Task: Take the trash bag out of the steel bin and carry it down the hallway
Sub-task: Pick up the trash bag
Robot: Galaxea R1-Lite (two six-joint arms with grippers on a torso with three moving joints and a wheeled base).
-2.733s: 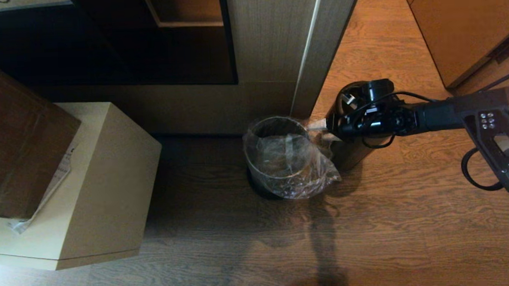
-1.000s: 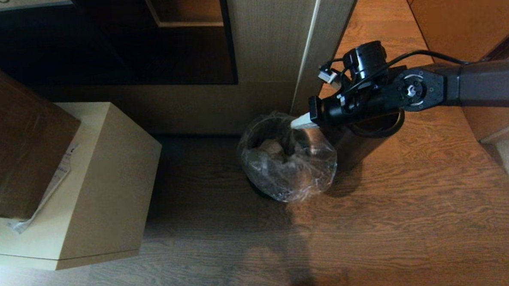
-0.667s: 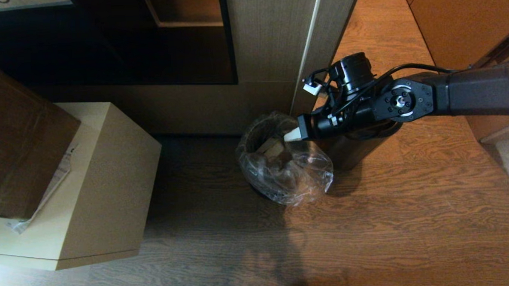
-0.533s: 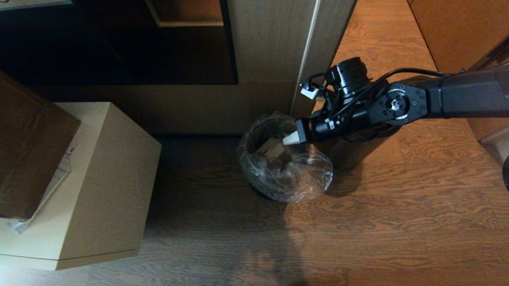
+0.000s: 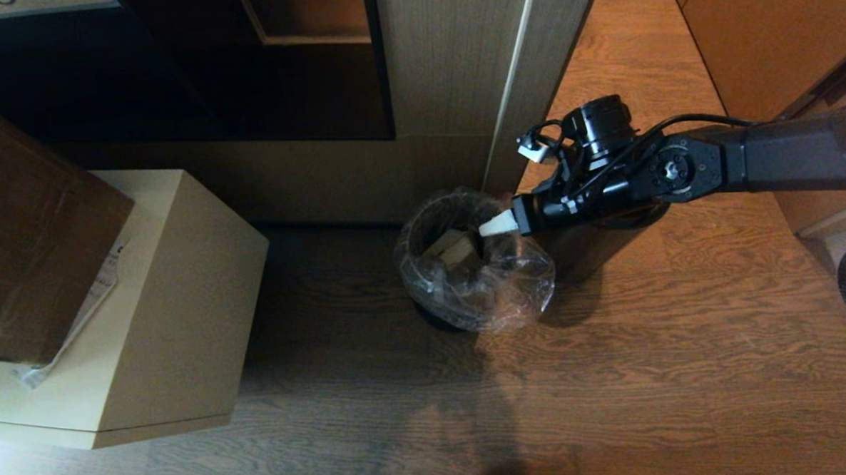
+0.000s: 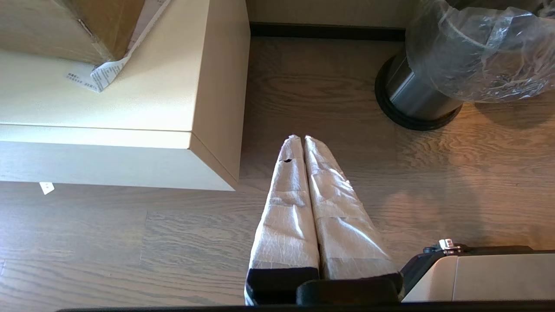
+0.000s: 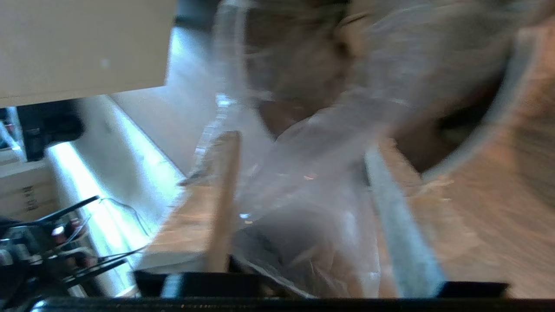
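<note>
Item: bag [image 5: 482, 281], thin crinkled plastic liner, sat in the bin [image 6: 416, 97] on the floor [image 5: 650, 370] beside the cabinet [image 5: 452, 86], its top folded over the rim. You would have found it light, soft and slippery, easily torn; best hold was gathered film at the rim, not the belly.
Right gripper [image 5: 497, 225]: at the bag's rim nearest the arm, fingers parted with film between them, though blur left it unclear whether they pinched it.
Left gripper [image 6: 299, 149]: fingers pressed together, empty, high over the floor.
</note>
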